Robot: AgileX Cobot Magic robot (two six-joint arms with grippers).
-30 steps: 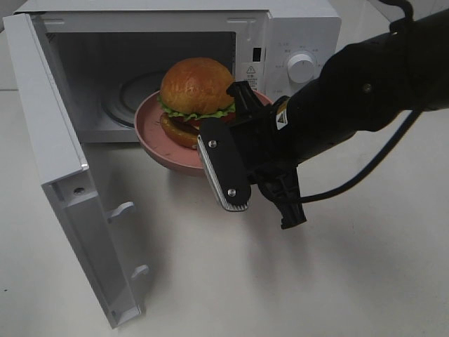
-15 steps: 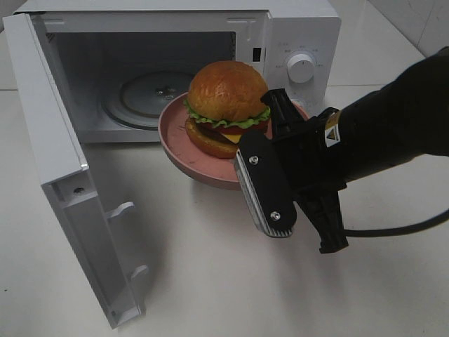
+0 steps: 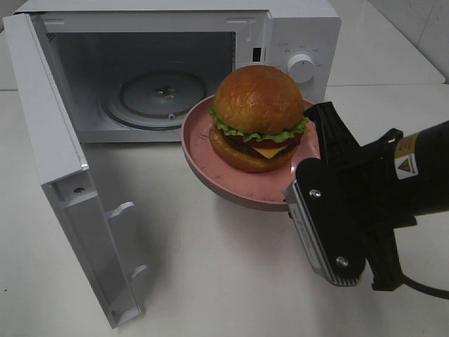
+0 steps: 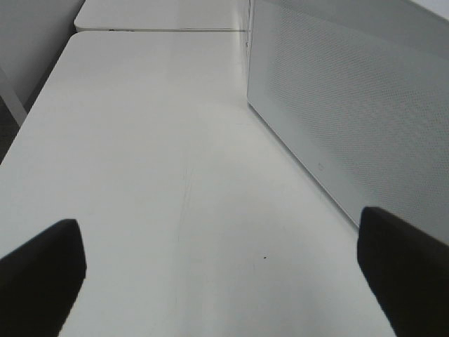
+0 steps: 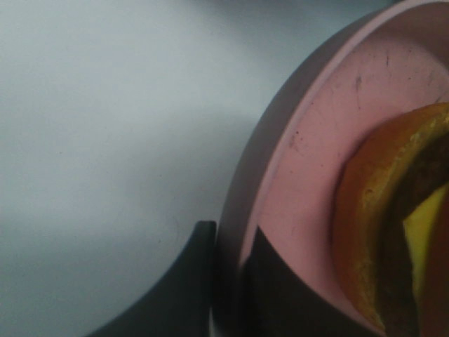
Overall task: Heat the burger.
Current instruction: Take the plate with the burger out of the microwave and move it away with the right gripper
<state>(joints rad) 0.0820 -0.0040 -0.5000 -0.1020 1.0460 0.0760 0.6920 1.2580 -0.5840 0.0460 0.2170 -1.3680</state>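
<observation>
Swinging wide at the left edge of the table (image 3: 231, 281), the microwave door (image 3: 66, 182) stood open and cut off part of the oven's left wall, while the microwave (image 3: 295, 28) itself sat at the back edge with its glass turntable (image 3: 158, 95) bare inside. Outside the cavity, just in front of the control panel and its dial (image 3: 301, 67), the burger (image 3: 259, 119) sat on the pink plate (image 3: 210, 165), tilted and raised off the table. The right gripper (image 5: 228, 281) was clamped on the plate's rim at its right side, one finger mostly hidden under the plate. The left gripper (image 4: 217, 270) was spread wide over bare table beside the microwave's perforated side, only its fingertips (image 4: 42, 274) visible.
</observation>
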